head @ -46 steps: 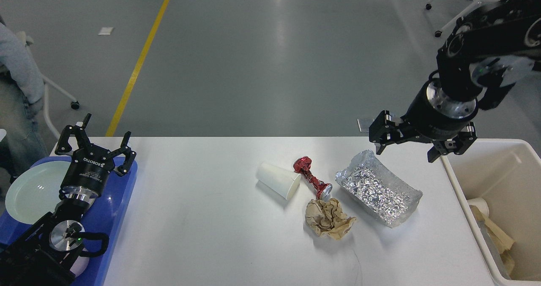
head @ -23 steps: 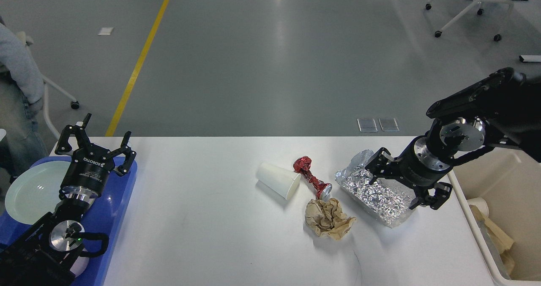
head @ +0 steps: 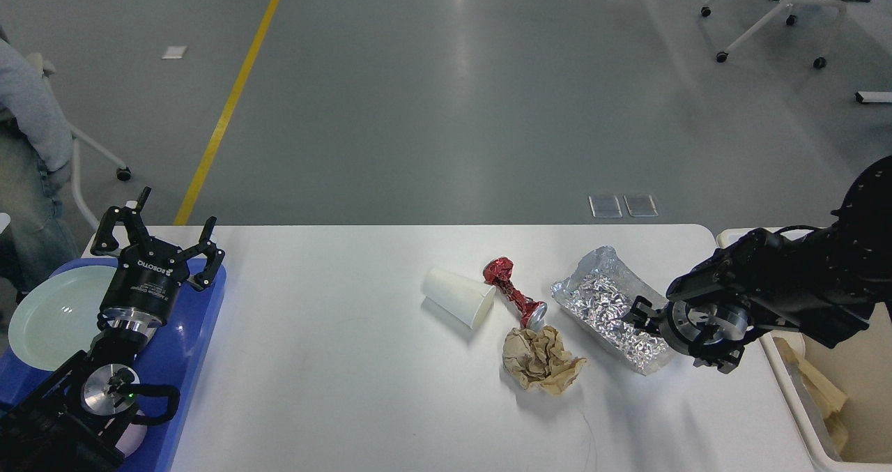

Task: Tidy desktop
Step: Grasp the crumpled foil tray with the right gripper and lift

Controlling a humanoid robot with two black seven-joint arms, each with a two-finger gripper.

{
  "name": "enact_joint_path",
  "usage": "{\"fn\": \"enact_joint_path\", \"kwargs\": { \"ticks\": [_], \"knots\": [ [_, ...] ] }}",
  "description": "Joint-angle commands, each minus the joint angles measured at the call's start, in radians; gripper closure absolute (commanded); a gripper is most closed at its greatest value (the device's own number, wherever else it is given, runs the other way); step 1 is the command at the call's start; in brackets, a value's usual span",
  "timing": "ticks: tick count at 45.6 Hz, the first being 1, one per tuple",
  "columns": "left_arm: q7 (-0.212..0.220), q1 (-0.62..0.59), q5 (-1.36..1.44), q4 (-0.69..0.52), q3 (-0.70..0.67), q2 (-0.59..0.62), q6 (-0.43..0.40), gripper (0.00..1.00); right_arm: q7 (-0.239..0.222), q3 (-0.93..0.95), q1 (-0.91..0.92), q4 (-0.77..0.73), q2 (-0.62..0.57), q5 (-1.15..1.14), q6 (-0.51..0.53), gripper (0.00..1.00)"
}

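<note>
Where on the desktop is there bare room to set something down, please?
The desktop lies bare between the blue tray and the paper cup. It is crowded around the crushed can, brown paper and foil tray.

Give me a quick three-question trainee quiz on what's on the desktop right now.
1. True or false: the white paper cup stands upright on the desktop.
2. Which item is the right gripper at? A) crumpled brown paper B) foil tray C) crushed red can
3. Fill in: the left gripper hovers with open fingers over the blue ____.

Key: 1 false, it lies on its side. 2 B. 3 tray.
</note>
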Motion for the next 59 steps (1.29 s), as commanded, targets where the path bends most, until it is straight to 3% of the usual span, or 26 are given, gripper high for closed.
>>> {"fn": "enact_joint_path", "kwargs": {
  "ticks": [1,13,19,23,28,40,41,44,45,59],
  "knots": [
    [0.0,0.0,0.0,0.0,0.0,0.0,0.0,0.04,-0.002,0.091,-0.135,-0.138,0.0,-0.001,0.009,0.0],
    [0.0,0.0,0.0,0.0,0.0,0.0,0.0,0.04,-0.011,0.125,-0.198,-0.218,-0.011,0.045,-0.002,0.04],
    [0.0,0.0,0.0,0.0,0.0,0.0,0.0,0.04,-0.011,0.12,-0.183,-0.214,-0.049,0.134,-0.001,0.14],
    [0.0,0.0,0.0,0.0,0.0,0.0,0.0,0.04,-0.012,0.116,-0.163,-0.208,-0.06,0.145,0.01,0.32],
    [0.0,0.0,0.0,0.0,0.0,0.0,-0.001,0.04,-0.014,0.116,-0.168,-0.205,-0.059,0.145,0.015,0.61],
    [0.0,0.0,0.0,0.0,0.0,0.0,-0.001,0.04,-0.012,0.116,-0.201,-0.209,-0.03,0.141,0.007,0.67],
    [0.0,-0.001,0.0,0.0,0.0,0.0,0.0,0.04,-0.012,0.116,-0.201,-0.209,-0.03,0.141,0.006,0.72],
    [0.0,0.0,0.0,0.0,0.0,0.0,0.0,0.04,-0.014,0.116,-0.198,-0.208,-0.03,0.148,0.006,0.98],
    [0.0,0.0,0.0,0.0,0.0,0.0,0.0,0.04,-0.014,0.116,-0.197,-0.208,-0.031,0.148,0.007,1.0],
    [0.0,0.0,0.0,0.0,0.0,0.0,0.0,0.04,-0.015,0.114,-0.197,-0.202,-0.042,0.179,-0.002,1.0]
  ]
}}
